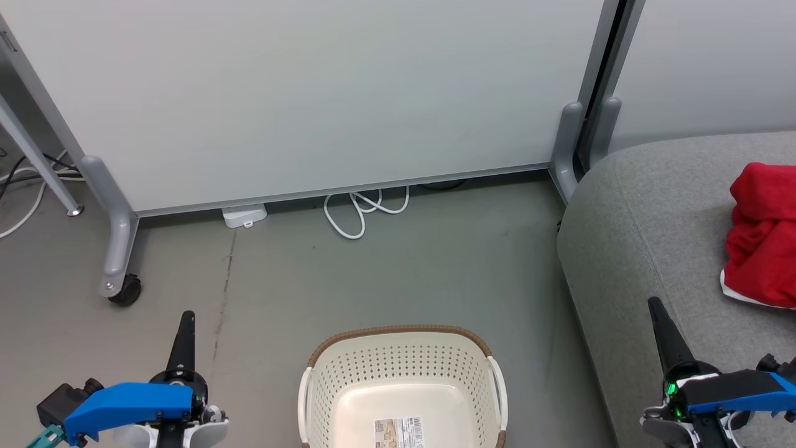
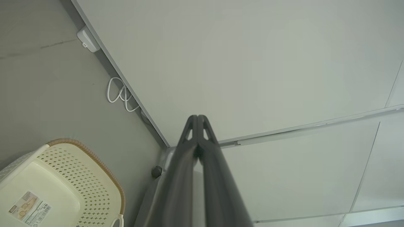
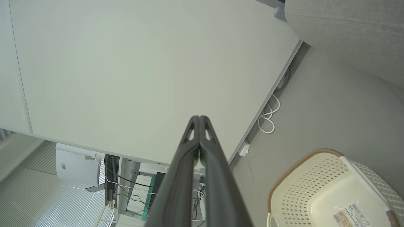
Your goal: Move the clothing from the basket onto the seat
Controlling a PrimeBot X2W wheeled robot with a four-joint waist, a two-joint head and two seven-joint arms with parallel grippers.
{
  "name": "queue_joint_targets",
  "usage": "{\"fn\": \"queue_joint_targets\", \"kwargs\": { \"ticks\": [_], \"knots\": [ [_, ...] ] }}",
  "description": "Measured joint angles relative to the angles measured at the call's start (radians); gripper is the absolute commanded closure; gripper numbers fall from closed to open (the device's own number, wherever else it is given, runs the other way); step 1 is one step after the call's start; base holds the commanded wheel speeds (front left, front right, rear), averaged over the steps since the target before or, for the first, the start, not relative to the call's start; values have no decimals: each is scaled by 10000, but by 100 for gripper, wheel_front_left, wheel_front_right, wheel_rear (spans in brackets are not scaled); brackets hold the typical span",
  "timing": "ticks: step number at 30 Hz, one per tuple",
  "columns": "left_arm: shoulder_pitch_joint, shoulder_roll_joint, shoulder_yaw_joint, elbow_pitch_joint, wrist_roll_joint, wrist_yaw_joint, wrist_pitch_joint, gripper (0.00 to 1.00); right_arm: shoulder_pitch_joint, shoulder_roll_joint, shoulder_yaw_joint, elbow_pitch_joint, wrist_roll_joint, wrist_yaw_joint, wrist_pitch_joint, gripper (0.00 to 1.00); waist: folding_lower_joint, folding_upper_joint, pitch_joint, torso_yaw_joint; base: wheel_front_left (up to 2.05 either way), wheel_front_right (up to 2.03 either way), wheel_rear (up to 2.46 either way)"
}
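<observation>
We hold our left gripper (image 1: 186,318) and right gripper (image 1: 654,305) with fingers pressed together, gripping nothing, one on each side of the basket (image 1: 404,364). The basket stands on the floor (image 1: 385,274) near the seat's (image 1: 640,236) rounded edge, with a paper label (image 1: 398,432) on its bottom. The red clothing (image 1: 765,236) lies bunched on the seat, well in from that edge.

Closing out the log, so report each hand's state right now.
Left hand: closed, fingers pressed together, holding nothing.
Right hand: closed, fingers pressed together, holding nothing.
</observation>
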Motion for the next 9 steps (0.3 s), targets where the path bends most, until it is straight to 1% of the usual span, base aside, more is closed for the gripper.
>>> {"fn": "queue_joint_targets", "kwargs": {
  "ticks": [9],
  "knots": [
    [-52, -36, 125, -107, -652, 0, 209, 100, -63, -2, -17, 6, 794, 0, 84, 100, 0, 0, 10, -27, 0, 0, 0]
  ]
}}
